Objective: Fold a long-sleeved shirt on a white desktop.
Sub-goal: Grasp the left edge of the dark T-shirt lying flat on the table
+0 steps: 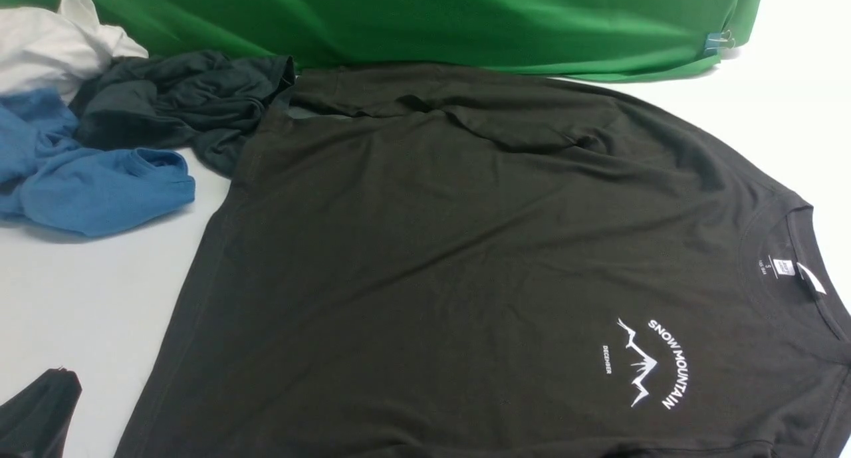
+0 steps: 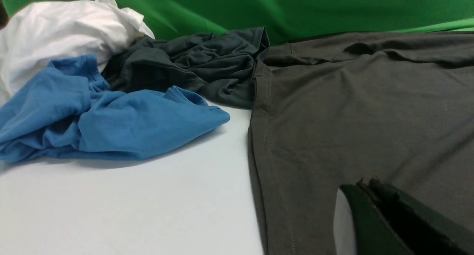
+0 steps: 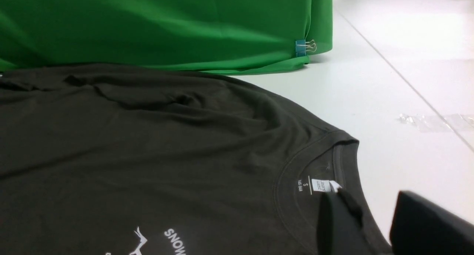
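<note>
Four garments lie on one counter (image 1: 80,292): one black printed shirt (image 1: 465,258), one dark crumpled top (image 1: 179,106), one blue top (image 1: 93,185), one white top (image 1: 46,46). One green cloth (image 1: 465,19) hangs behind, with one clip (image 1: 717,42).

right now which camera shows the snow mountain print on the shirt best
The front view: the SNOW MOUNTAIN print shows whole, lettering and mountain outline, on the long-sleeved shirt. The right wrist view catches only its top, cut off at the edge. The left wrist view shows plain fabric, no print.

The long-sleeved shirt (image 1: 432,258) is seen from above at the front; its far folds are shared by both low, near wrist views.
</note>
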{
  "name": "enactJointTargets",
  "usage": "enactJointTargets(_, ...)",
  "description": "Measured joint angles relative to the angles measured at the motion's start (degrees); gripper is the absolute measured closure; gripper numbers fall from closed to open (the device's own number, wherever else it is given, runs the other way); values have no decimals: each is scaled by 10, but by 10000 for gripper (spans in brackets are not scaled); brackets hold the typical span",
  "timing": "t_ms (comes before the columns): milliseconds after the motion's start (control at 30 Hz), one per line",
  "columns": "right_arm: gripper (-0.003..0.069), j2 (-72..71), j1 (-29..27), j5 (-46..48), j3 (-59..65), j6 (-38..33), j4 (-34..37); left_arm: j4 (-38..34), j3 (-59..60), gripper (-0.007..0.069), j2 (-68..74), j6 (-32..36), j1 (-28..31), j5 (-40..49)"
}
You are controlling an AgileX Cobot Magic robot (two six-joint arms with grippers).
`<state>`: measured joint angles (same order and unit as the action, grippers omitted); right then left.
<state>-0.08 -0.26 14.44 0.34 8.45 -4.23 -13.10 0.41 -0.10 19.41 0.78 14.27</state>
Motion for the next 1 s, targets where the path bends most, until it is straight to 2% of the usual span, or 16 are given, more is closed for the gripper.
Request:
enactJointTargets(267, 418, 0, 0, 0, 0, 0, 0, 6, 0, 603, 0, -2, 0, -37)
enactJointTargets(367, 418, 0, 0, 0, 0, 0, 0, -52, 0, 603, 0, -21, 0, -75)
enactJointTargets(467, 418, 0, 0, 0, 0, 0, 0, -149, 0, 603, 0, -67, 0, -130)
enactJointTargets(500, 418, 0, 0, 0, 0, 0, 0, -149, 0, 603, 0, -71, 0, -130)
enactJointTargets(567, 418, 0, 0, 0, 0, 0, 0, -209, 0, 603, 0, -125, 1, -167)
enactJointTargets(733, 418, 0, 0, 0, 0, 0, 0, -216, 0, 603, 0, -170, 1, -217)
enactJointTargets(833, 418, 0, 0, 0, 0, 0, 0, -204, -10, 603, 0, -184, -4, -197)
enactJointTargets(933, 418, 0, 0, 0, 0, 0, 0, -174, -61, 603, 16, -185, -18, -129)
enactJointTargets(1000, 418, 0, 0, 0, 0, 0, 0, -150, -129, 603, 59, -169, -37, -40)
